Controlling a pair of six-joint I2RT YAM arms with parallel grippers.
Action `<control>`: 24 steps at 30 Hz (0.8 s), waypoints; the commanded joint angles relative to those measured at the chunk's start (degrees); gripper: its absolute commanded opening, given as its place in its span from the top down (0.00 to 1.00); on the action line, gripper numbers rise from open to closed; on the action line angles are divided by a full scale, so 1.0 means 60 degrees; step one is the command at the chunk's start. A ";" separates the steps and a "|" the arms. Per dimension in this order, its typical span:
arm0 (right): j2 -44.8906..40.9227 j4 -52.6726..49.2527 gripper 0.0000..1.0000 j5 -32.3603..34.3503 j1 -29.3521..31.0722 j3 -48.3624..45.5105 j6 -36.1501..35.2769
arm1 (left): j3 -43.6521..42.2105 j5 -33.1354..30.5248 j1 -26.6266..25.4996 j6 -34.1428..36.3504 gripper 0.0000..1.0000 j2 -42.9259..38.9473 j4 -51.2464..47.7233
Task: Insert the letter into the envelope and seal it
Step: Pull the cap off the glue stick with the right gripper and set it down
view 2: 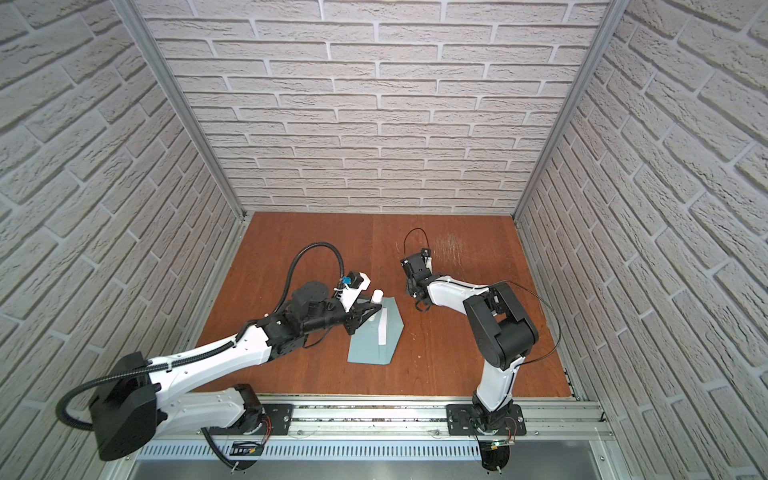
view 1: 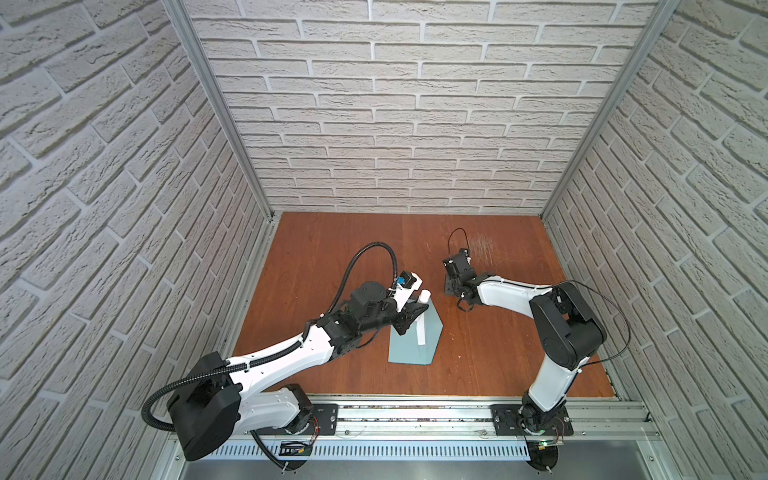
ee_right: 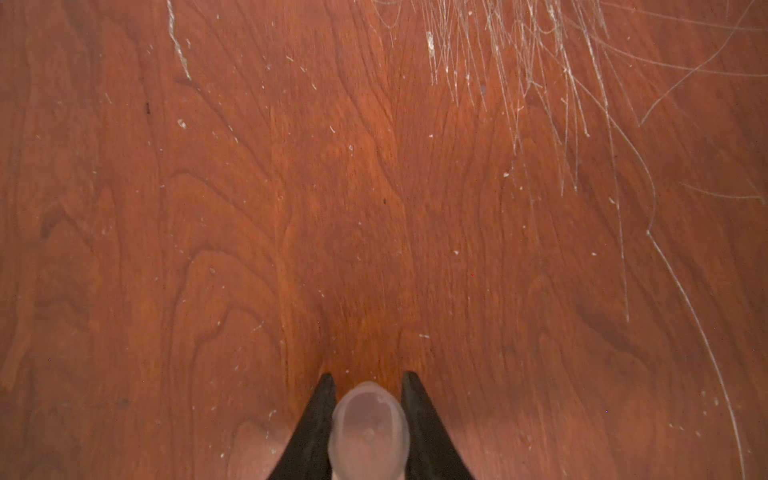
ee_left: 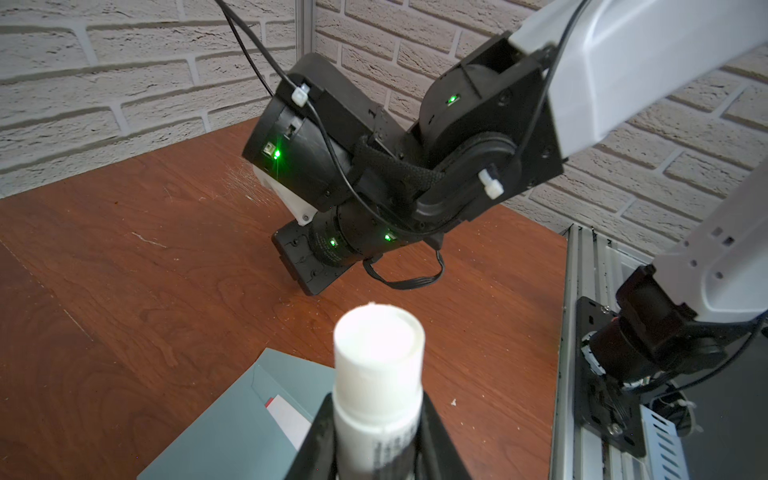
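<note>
left gripper [ee_left: 377, 409] clamped on uncapped glue stick [ee_left: 378, 365], over envelope [view 1: 405, 349] | letter [ee_left: 289, 419] in envelope pocket, edge showing | unsealed; gluing and folding seemingly left | right gripper [ee_right: 368, 380] pinches clear cap [ee_right: 368, 428] above table [ee_right: 374, 187], well apart

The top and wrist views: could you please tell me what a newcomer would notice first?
The left gripper clamps an uncapped white glue stick over the blue-grey envelope, where the letter peeks from the pocket. Further back, the right gripper holds a translucent cap just above the wooden table.
</note>
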 commanded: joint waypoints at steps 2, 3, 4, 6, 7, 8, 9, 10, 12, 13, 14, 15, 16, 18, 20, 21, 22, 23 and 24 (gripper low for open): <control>0.0016 0.0129 0.80 0.0082 -0.0036 -0.0012 0.0311 | -0.0055 0.0165 0.0112 0.0145 1.00 -0.0028 0.0700; 0.0066 0.0057 0.80 0.0048 -0.0037 0.0013 0.0333 | -0.0070 0.0165 0.0108 0.0146 1.00 -0.0046 0.0686; 0.0111 0.0053 0.79 0.0026 -0.0038 0.0006 0.0365 | -0.0084 0.0150 0.0115 0.0125 1.00 -0.0077 0.0698; 0.0188 0.0138 0.79 0.0009 -0.0035 -0.0085 0.0435 | -0.0113 0.0157 0.0133 0.0117 1.00 -0.0114 0.0700; 0.0202 0.0166 0.78 0.0001 -0.0035 -0.0116 0.0458 | -0.0127 0.0157 0.0123 0.0115 1.00 -0.0128 0.0700; 0.0221 0.0183 0.78 0.0010 -0.0035 -0.0153 0.0478 | -0.0142 0.0147 0.0133 0.0112 1.00 -0.0161 0.0700; 0.0208 0.0192 0.78 0.0022 -0.0036 -0.0184 0.0498 | -0.0154 0.0142 0.0130 0.0116 1.00 -0.0194 0.0700; 0.0203 0.0191 0.77 0.0031 -0.0036 -0.0206 0.0502 | -0.0169 0.0128 0.0148 0.0116 1.00 -0.0205 0.0686; 0.0203 0.0210 0.76 0.0034 -0.0043 -0.0264 0.0537 | -0.0202 0.0115 0.0148 0.0115 1.00 -0.0261 0.0657; 0.0207 0.0199 0.75 0.0015 -0.0036 -0.0280 0.0535 | -0.0202 0.0113 0.0148 0.0103 1.00 -0.0268 0.0645; 0.0207 0.0185 0.74 0.0017 -0.0039 -0.0316 0.0564 | -0.0206 0.0099 0.0148 0.0102 1.00 -0.0292 0.0634; 0.0211 0.0172 0.73 0.0015 -0.0039 -0.0363 0.0582 | -0.0216 0.0086 0.0162 0.0102 1.00 -0.0299 0.0627; 0.0203 0.0185 0.71 0.0015 -0.0036 -0.0406 0.0608 | -0.0217 0.0073 0.0163 0.0102 1.00 -0.0301 0.0627; 0.0197 0.0199 0.69 -0.0009 -0.0037 -0.0492 0.0641 | -0.0217 0.0070 0.0163 0.0102 1.00 -0.0309 0.0637; 0.0182 0.0181 0.66 -0.0019 -0.0035 -0.0555 0.0663 | -0.0202 0.0070 0.0157 0.0117 1.00 -0.0313 0.0655; 0.0171 0.0185 0.65 -0.0041 -0.0035 -0.0580 0.0678 | -0.0202 0.0069 0.0175 0.0116 1.00 -0.0303 0.0643; 0.0135 0.0181 0.63 -0.0052 -0.0036 -0.0595 0.0685 | -0.0202 0.0070 0.0164 0.0124 1.00 -0.0294 0.0655; 0.0113 0.0170 0.62 -0.0045 -0.0035 -0.0602 0.0699 | -0.0202 0.0070 0.0170 0.0131 1.00 -0.0293 0.0642; 0.0085 0.0177 0.60 -0.0059 -0.0037 -0.0616 0.0723 | -0.0215 0.0070 0.0169 0.0132 1.00 -0.0280 0.0640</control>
